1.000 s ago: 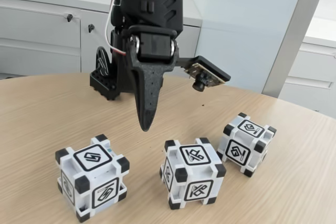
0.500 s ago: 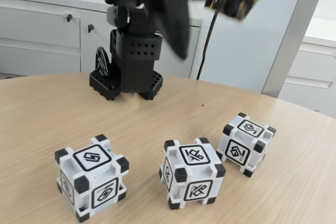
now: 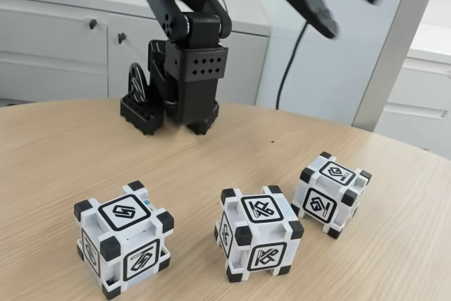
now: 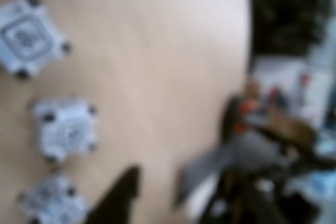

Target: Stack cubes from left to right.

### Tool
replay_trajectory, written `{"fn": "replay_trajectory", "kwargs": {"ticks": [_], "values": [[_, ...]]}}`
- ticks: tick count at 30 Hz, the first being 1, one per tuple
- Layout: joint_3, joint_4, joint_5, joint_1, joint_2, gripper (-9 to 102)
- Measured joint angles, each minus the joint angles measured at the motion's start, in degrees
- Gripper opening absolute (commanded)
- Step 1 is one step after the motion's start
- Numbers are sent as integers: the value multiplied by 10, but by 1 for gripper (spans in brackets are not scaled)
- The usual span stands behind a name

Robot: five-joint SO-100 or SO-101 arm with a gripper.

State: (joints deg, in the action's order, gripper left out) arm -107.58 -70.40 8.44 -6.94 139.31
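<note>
Three white cubes with black corners stand apart in a row on the wooden table. In the fixed view they are the left cube (image 3: 123,237), the middle cube (image 3: 257,232) and the right cube (image 3: 330,192). My gripper (image 3: 325,27) is raised high above the table at the top right, blurred by motion and far from every cube, with nothing seen in it. Whether it is open or shut does not show. The blurred wrist view looks down on the cubes at its left edge: one cube (image 4: 29,35), a second cube (image 4: 65,129) and a third cube (image 4: 52,203). A dark finger (image 4: 121,195) enters from below.
The arm's black base (image 3: 180,82) stands at the back of the round table (image 3: 56,153). White cabinets (image 3: 56,47) and a grey panel lie behind. The table's edge curves along the right (image 3: 423,153). Blurred office clutter (image 4: 283,129) lies beyond the edge.
The gripper has risen from just above the table between the left and middle cubes and swung up to the right. The cubes have not moved.
</note>
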Motion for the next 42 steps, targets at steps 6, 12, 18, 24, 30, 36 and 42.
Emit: {"fn": "replay_trajectory", "kwargs": {"ticks": [6, 12, 18, 24, 30, 36, 42], "values": [[58, -8, -92, -38, -178, 28], [58, -66, -162, -83, -289, 29], [59, -92, -171, -137, -335, 29], [64, -92, -181, -147, -375, 31], [65, -91, -189, -155, -462, 31], [65, -89, -200, -152, -468, 31], [65, -51, -191, -148, -468, 31]]}}
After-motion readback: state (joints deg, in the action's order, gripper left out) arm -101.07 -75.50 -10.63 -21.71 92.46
